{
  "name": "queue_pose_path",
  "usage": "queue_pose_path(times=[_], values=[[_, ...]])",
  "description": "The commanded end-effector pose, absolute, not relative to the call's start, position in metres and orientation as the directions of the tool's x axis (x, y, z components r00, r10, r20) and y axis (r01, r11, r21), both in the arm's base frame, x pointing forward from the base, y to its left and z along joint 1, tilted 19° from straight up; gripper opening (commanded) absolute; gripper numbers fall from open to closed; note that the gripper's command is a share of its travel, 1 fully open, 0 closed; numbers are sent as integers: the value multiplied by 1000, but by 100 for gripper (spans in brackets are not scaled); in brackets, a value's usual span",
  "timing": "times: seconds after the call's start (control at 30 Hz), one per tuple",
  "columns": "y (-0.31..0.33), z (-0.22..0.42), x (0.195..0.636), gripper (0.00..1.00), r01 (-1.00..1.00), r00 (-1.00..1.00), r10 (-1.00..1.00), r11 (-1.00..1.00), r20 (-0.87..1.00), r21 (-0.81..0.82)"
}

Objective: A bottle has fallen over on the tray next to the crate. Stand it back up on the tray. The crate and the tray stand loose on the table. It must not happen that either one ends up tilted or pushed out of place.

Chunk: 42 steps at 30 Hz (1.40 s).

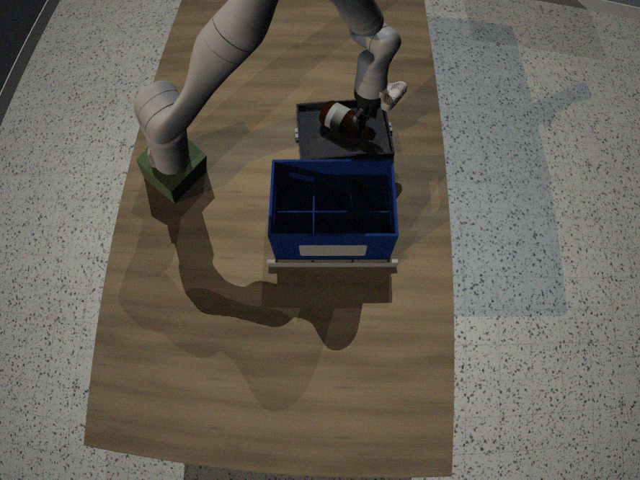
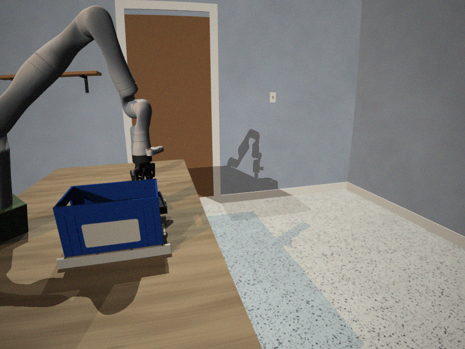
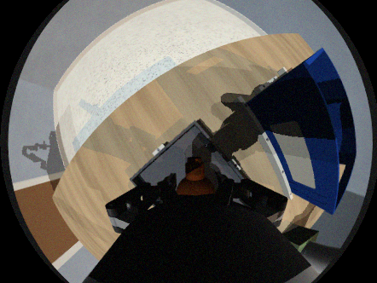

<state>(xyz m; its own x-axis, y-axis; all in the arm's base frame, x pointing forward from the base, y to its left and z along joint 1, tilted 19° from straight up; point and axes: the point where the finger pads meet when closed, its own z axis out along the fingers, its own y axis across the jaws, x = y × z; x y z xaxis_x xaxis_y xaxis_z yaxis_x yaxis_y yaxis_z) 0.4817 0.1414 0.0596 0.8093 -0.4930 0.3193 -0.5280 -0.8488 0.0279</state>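
Note:
A brown bottle (image 1: 338, 117) (image 3: 195, 187) with a white label lies on its side on the dark tray (image 1: 310, 147) (image 3: 164, 168). In the top view its base points to the upper left and its neck to the lower right. My gripper (image 1: 363, 125) (image 3: 195, 178) points down over the bottle near its shoulder and neck. Its fingers are part open, one on each side of the bottle, with gaps visible in the wrist view. In the exterior view the crate hides the fingertips and the bottle. The blue crate (image 1: 284, 249) (image 2: 150, 225) (image 3: 326, 170) stands directly beside the tray.
The crate is tall, open-topped and divided inside, with a pale strip (image 1: 332, 264) (image 2: 114, 258) along its foot. The tray has low raised rims. The arm stands on a green block (image 1: 192, 178) at the table's left. The table's right edge lies beyond the tray.

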Motion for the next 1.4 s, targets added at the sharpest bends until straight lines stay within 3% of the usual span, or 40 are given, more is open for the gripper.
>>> queue_pose_path(times=[0.0,1.37], values=[[138,59,483,64,-530,807,-494,-848,322,28],[133,25,493,64,-529,808,-494,-848,322,27]])
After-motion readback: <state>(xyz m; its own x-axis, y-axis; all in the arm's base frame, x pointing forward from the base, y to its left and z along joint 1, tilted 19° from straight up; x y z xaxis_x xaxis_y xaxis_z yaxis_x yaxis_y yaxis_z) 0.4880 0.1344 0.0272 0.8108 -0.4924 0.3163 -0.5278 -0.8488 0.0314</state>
